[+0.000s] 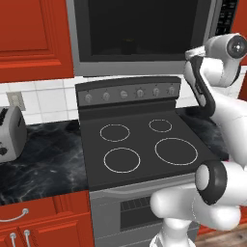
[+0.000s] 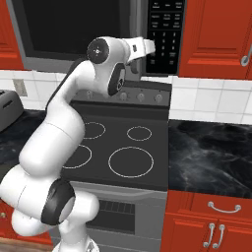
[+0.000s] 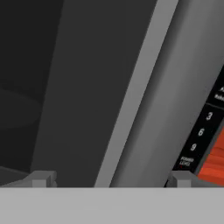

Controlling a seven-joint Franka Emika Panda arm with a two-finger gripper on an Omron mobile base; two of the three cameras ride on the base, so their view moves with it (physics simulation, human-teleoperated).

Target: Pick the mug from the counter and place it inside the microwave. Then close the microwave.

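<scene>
The microwave (image 1: 140,34) hangs above the stove, its dark glass door standing slightly open. A faint dark shape (image 1: 128,47) shows behind the glass; I cannot tell if it is the mug. My arm is raised, and my gripper (image 2: 149,48) is held close to the microwave's right side, beside the keypad (image 2: 165,34). In the hand view my gripper (image 3: 111,180) is open, its tips wide apart with nothing between them. It faces the door's grey vertical bar (image 3: 131,100), with the keypad digits (image 3: 201,131) to the right. The black marble counter (image 1: 43,159) flanks the stove.
A black stovetop (image 1: 140,144) with white burner rings lies below the microwave. A silver toaster (image 1: 9,132) stands on the left counter. Red cabinets (image 2: 216,34) hang beside the microwave, and more red cabinets (image 2: 211,226) sit under the right counter (image 2: 211,152).
</scene>
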